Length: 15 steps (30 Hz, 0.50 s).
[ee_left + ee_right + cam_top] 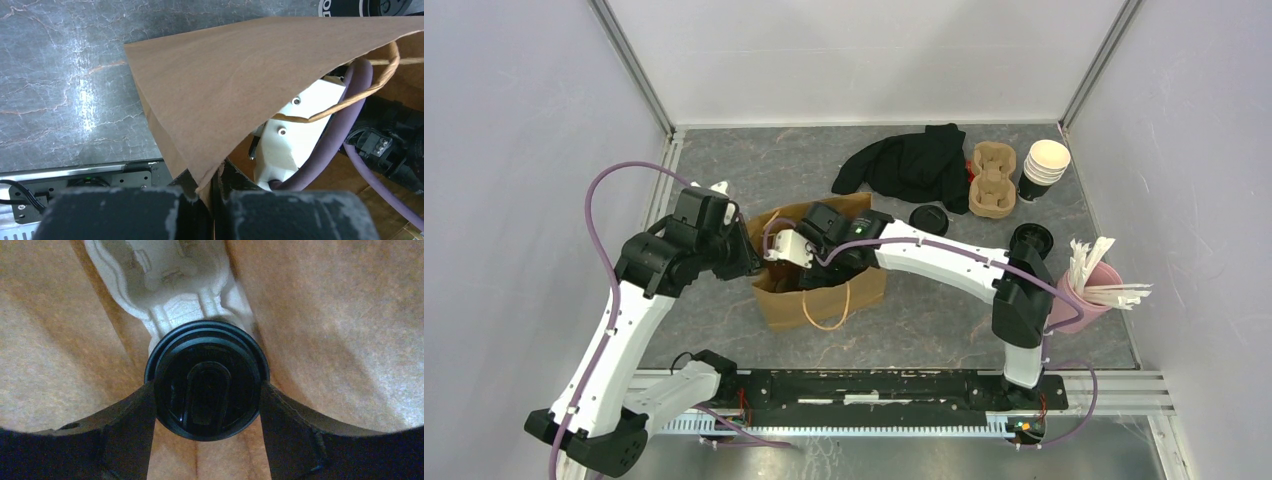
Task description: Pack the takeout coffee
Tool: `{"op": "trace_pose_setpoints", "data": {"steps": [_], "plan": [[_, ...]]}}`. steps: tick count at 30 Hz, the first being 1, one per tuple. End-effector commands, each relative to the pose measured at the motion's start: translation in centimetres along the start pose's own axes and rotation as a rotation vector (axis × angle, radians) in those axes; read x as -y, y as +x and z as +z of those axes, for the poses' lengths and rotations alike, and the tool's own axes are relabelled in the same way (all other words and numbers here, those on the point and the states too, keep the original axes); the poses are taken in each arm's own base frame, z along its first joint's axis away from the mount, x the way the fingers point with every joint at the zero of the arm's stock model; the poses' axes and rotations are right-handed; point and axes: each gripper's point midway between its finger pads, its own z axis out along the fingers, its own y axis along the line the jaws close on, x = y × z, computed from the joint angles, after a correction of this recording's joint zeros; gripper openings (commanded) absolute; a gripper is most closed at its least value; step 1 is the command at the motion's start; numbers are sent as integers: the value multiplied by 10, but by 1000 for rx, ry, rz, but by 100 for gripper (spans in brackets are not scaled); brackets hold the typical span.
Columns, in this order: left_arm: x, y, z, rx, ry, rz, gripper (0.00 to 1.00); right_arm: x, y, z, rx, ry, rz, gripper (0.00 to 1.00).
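Two claws | left claw (pixel 212 187) clenched on bag (pixel 225 90) rim so we hold it open | right claw (pixel 207 395) grasping cup (pixel 207 375) over tray (pixel 170 275)

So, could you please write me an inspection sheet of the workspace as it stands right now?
Surface: grey marbled table, no spills seen.
Job's things: lidded cup in a pulp carrier inside the paper bag; second lidded cup outside, on the table.
Clutter: black cloth, loose lid, spare carriers, lidless cup stack, pink tub of stirrers.
Grippers: left gripper pinches the bag's rim; right gripper closed on the cup in the bag.
Cables: purple cables along both arms.
Surroundings: pale walls, metal frame.
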Motion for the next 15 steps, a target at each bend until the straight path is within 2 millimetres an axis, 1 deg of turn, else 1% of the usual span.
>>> {"op": "trace_pose_setpoints", "data": {"steps": [1, 5, 8, 9, 10, 15], "plan": [[1, -12, 2, 60, 9, 47, 4, -18, -2, -15, -39, -49, 56, 47], [-3, -14, 1, 76, -6, 59, 4, -13, -23, -29, 14, -37, 71, 62], [-2, -12, 1, 69, 1, 62, 4, -7, -35, -43, 50, -14, 84, 81], [-3, -11, 2, 68, 0, 65, 4, -7, -37, -46, 64, -8, 86, 95], [-3, -10, 2, 65, -2, 69, 4, -5, -39, -51, 82, 1, 91, 98], [-5, -9, 1, 62, -8, 74, 4, -3, -49, -71, 138, 21, 118, 98]]}}
